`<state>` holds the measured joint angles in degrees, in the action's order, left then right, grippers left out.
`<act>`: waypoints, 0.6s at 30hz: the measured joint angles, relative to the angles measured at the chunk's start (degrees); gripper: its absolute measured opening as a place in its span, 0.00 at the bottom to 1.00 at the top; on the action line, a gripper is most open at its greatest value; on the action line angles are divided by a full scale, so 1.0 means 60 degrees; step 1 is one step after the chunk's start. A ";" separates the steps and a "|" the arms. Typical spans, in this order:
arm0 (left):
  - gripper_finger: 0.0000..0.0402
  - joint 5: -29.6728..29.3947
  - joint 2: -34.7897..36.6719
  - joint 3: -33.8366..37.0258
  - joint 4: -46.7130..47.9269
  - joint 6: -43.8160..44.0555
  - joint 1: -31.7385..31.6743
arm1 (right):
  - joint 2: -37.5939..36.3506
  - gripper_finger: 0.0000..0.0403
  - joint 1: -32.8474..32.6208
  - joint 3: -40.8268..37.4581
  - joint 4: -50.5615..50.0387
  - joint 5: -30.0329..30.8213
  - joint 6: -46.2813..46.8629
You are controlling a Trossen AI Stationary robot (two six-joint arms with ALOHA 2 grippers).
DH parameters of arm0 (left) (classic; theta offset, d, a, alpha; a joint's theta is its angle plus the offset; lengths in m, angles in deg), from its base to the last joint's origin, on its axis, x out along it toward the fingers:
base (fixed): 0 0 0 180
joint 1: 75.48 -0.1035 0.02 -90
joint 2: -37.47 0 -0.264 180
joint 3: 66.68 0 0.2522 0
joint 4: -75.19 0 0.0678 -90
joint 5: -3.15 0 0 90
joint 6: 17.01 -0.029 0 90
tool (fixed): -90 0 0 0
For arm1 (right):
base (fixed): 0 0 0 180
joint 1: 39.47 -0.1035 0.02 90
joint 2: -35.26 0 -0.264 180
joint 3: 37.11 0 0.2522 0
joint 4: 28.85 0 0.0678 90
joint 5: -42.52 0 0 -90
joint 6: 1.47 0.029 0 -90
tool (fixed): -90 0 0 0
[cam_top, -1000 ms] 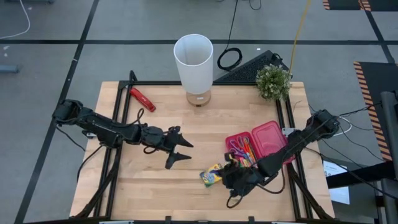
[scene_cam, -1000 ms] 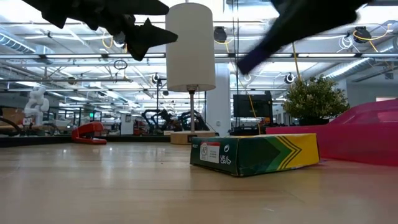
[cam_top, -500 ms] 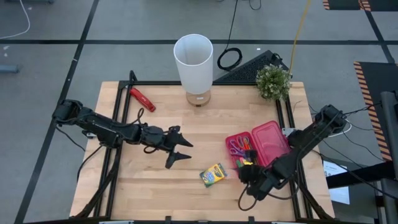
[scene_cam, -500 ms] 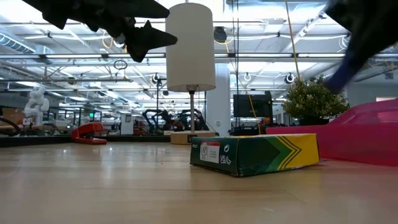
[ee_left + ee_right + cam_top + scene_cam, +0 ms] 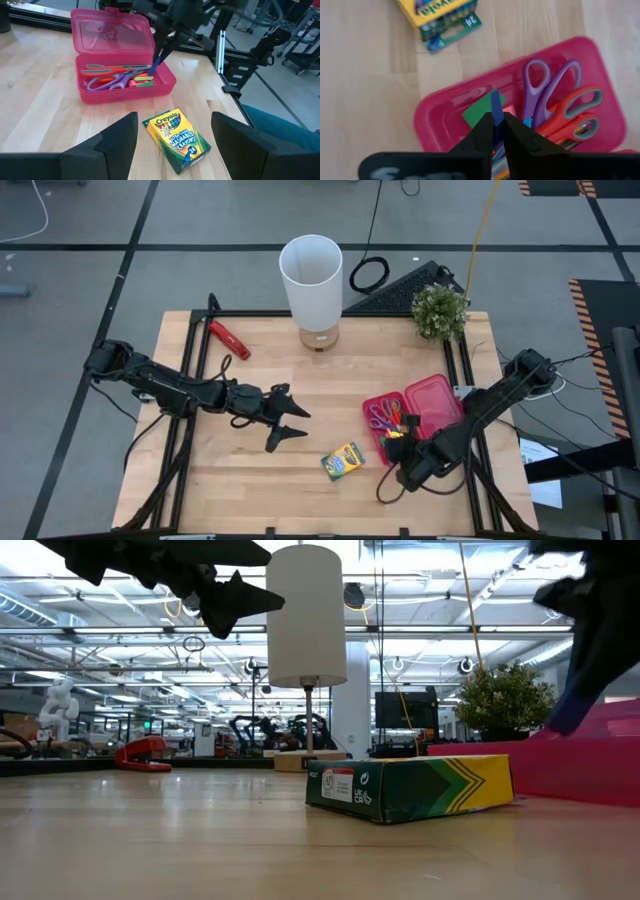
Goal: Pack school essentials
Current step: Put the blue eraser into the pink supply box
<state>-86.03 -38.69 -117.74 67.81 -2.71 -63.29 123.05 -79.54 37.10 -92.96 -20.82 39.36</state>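
Holding a thin blue pen [image 5: 497, 111] in my right gripper [image 5: 498, 131], fingers pinched on its shaft, tip hanging over the open pink case [image 5: 383, 442] at lower right of the high view. Pen looks light and stiff but slick and narrow, so I judge it can pivot in the pinch; best held mid-shaft, square across. Case already holds the purple-handled scissors [image 5: 543, 95], the red-handled scissors [image 5: 574, 114], a green eraser [image 5: 479, 113] and other small bits I can't resolve. Crayon box [image 5: 342, 461] lies flat on the table [image 5: 250, 480], just beside the case, lower centre of the high view. Cardboard, so light and a bit crushable; I'd take it across the short sides with modest squeeze, since the glossy face may slip. Left gripper [image 5: 288, 420] hovers left of centre, fingers spread, empty, pointing at the crayon box in its wrist view. Red-and-black hand tool [image 5: 228, 339] at upper left, lamp [image 5: 311, 275] and plant [image 5: 439, 310] along the top: not mine to pack.
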 joint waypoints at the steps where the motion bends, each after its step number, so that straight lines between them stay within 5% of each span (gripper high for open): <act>1: 0.64 -0.0005 0.0000 0.0000 0.0000 0.0000 0.0000 | 0.0006 0.05 0.0125 -0.0120 0.0097 -0.0174 0.0008; 18: 0.64 -0.0016 0.0000 0.0004 -0.0007 -0.0011 0.0000 | 0.0011 0.06 0.0999 -0.1202 0.1138 -0.0738 -0.0451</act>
<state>-86.12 -38.69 -117.72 67.76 -2.78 -63.29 123.11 -73.55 29.89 -86.13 -25.24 36.66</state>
